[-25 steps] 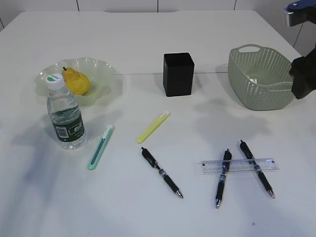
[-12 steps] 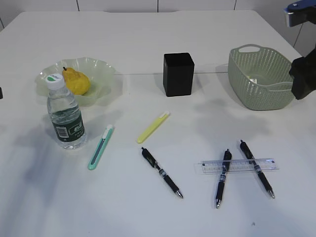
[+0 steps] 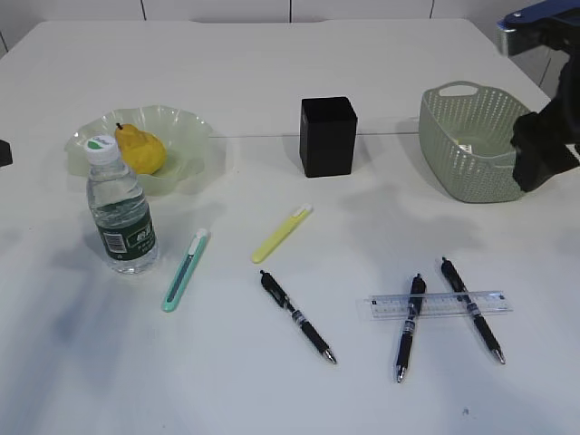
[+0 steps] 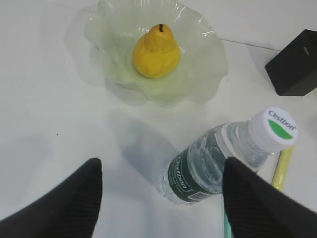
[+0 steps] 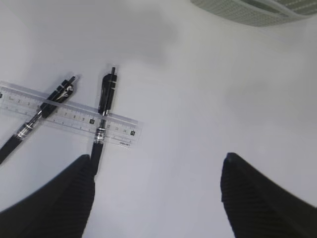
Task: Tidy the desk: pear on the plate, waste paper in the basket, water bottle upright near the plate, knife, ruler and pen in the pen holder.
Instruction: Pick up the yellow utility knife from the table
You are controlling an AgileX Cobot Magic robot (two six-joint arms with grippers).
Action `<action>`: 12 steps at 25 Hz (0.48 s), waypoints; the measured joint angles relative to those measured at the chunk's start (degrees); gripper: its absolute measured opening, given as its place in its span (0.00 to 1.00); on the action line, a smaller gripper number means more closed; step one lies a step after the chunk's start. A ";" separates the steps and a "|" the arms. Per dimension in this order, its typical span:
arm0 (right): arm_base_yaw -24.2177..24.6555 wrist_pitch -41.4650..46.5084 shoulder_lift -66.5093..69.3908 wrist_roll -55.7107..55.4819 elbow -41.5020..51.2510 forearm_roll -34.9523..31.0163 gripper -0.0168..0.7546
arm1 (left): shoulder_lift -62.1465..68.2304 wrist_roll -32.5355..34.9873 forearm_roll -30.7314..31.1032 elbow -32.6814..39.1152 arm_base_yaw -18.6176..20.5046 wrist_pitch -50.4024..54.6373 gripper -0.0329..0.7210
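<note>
The right gripper (image 5: 156, 198), jaws wide and empty, is still up by the grey-green woven basket (image 3: 471, 145).

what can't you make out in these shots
- Basket contents: in the exterior view a pale scrap shows through the weave, too small to identify; the right wrist view cuts the basket off at the top edge.
- Pen holder interior: hidden by its own walls in the exterior view; clipped by the right edge in the left wrist view.
- Ruler: left end cut off in the right wrist view; its markings are too small in the exterior view.
- Left arm: almost wholly outside the exterior view.
</note>
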State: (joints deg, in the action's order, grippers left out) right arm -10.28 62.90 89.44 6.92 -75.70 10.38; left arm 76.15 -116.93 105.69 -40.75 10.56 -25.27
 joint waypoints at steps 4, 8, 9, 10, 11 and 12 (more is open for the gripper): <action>-1.47 0.10 0.95 2.63 -0.04 -0.69 0.78 | -0.67 0.00 0.00 0.00 0.00 -0.83 0.76; -1.59 0.21 4.31 7.17 -0.04 -4.39 0.78 | -0.67 0.73 0.00 0.00 0.00 -0.92 0.76; -1.59 0.21 5.19 8.69 -0.04 -5.23 0.78 | -0.67 0.83 0.00 0.00 0.00 -0.92 0.76; -1.67 0.32 6.08 10.77 -0.04 -5.89 0.78 | -0.67 0.83 0.00 0.00 0.00 -0.96 0.76; -1.67 0.32 7.33 12.90 -0.04 -6.54 0.78 | -0.67 0.95 0.00 0.00 0.00 -0.96 0.76; -1.67 0.32 8.17 15.63 -0.04 -6.96 0.77 | -0.67 0.95 0.00 0.00 0.00 -1.05 0.76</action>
State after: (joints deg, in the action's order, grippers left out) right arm -11.95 63.22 97.61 22.55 -75.74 3.42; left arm 75.48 -115.98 105.69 -40.75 10.56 -26.32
